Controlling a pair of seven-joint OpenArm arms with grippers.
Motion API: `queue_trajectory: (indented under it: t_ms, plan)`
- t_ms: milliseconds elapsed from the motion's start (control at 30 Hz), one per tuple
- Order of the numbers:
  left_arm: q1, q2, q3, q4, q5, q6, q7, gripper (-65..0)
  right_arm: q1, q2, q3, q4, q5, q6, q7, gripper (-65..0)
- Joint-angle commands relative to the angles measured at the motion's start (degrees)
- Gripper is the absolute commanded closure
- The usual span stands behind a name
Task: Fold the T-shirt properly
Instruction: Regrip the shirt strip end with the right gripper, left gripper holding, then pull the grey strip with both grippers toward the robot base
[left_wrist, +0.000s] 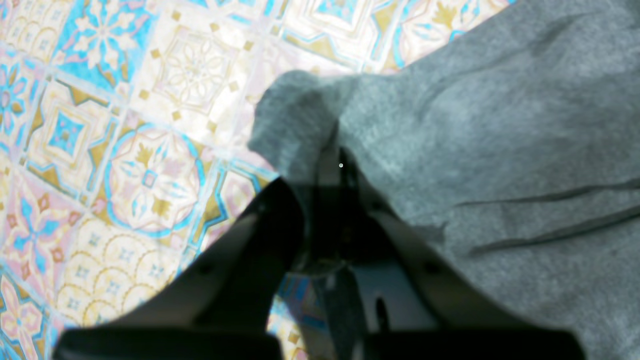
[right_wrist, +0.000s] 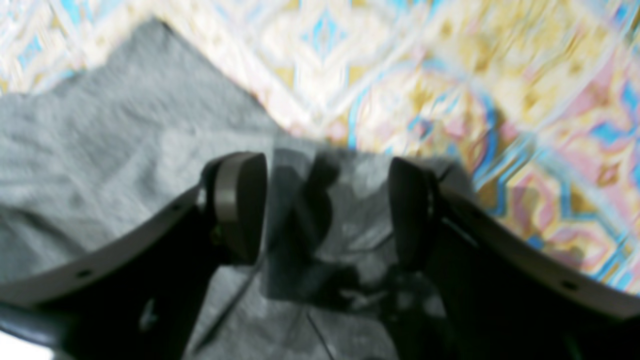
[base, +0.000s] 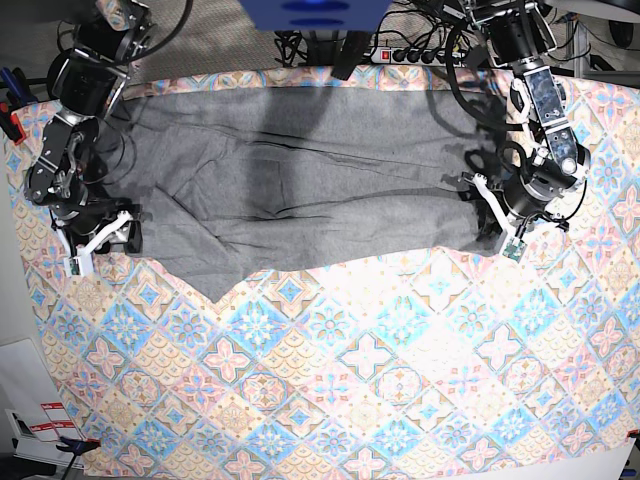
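From the base view I have the T-shirt (base: 290, 190) spread wide across the far half of the tiled cloth (base: 380, 370), its long edge running along the cloth's far border and a pointed flap hanging toward me near the lower left. It lies mostly flat, with long creases across the middle.

My left arm (base: 535, 100) comes down from the far right corner, bent at the elbow, wrist turned down toward the shirt's right edge. The left gripper (base: 500, 225) sits low at that edge. In the left wrist view its jaws are pressed together on a bunched fold of the T-shirt (left_wrist: 300, 120), the grey fabric rising in a small hump just past the tips, with the rest of the shirt falling away to the right over the tiled cloth (left_wrist: 125, 150).

My right arm (base: 75, 110) reaches down from the far left corner, folded close to the table's edge. The right gripper (base: 100, 240) hangs at the shirt's left edge, tips pointing down. In the right wrist view, which is blurred, its jaws stand spread wide, the two pads (right_wrist: 240, 205) well apart, with the T-shirt (right_wrist: 100, 165) under and between them. I cannot tell whether the pads touch the fabric; nothing is pinched.
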Motion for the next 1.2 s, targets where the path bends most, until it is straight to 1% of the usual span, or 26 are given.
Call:
queue_trajectory:
  t_ms: [0,167,367,600,633,667,700,767,800,833,867,1067,1167]
  plan:
    - [-0.7,-0.4,-0.1,1.2,-0.6,0.3,-1.0,0.0,1.1,1.2,-0.7,1.0,0.8,0.2,1.5,-36.7]
    - [-0.7,-0.4,-0.1,1.2,-0.6,0.3,-1.0,0.0,1.2,1.2,-4.3,0.7,0.8,0.2,1.6,-36.7]
    - [-0.6,-0.6,-0.1,1.2,-0.6,0.3,-1.0,0.0,1.4,0.0,-4.3,0.7,0.8,0.2,1.6,-36.7]
    - [-0.6,-0.7,-0.1,1.2,-0.6,0.3,-1.0,0.0,1.4,0.0,-4.4,-0.7,0.8,0.2,1.6,-36.2]
    - [-0.6,-0.7,-0.1,1.2,-0.6,0.3,-1.0,0.0,1.4,0.0,-4.6,-1.4,0.8,0.2,1.6,-34.6]
    - [-0.6,-0.7,-0.1,1.2,-0.6,0.3,-1.0,0.0,1.4,0.0,-5.3,-2.0,0.8,0.2,1.6,-31.1]
    - [-0.6,-0.7,-0.1,1.2,-0.6,0.3,-1.0,0.0,1.4,0.0,-6.1,-2.5,0.8,0.2,1.6,-27.0]
    - [-0.6,-0.7,-0.1,1.2,-0.6,0.3,-1.0,0.0,1.4,0.0,-7.1,-3.5,0.8,0.2,1.6,-16.6]
    - [-0.6,-0.7,-0.1,1.2,-0.6,0.3,-1.0,0.0,1.7,0.0,-7.2,-3.7,0.8,0.2,1.6,-12.8]
    - [-0.6,-0.7,-0.1,1.2,-0.6,0.3,-1.0,0.0,2.1,0.0,-7.4,-4.2,0.8,0.2,1.6,-10.4]
    - [-0.5,-0.7,-0.1,1.2,-0.6,0.3,-1.0,0.0,2.4,0.0,-7.6,-4.6,0.8,0.2,1.6,-9.2]
    - [-0.3,-0.7,-0.2,1.1,-0.6,0.3,-1.0,0.0,2.4,0.0,-7.1,-4.3,0.8,0.2,1.6,-8.1]
    - [-0.3,-0.7,-0.2,1.1,-0.6,0.3,-1.0,0.0,2.4,0.0,-7.1,-2.9,0.8,0.2,1.6,-4.4]
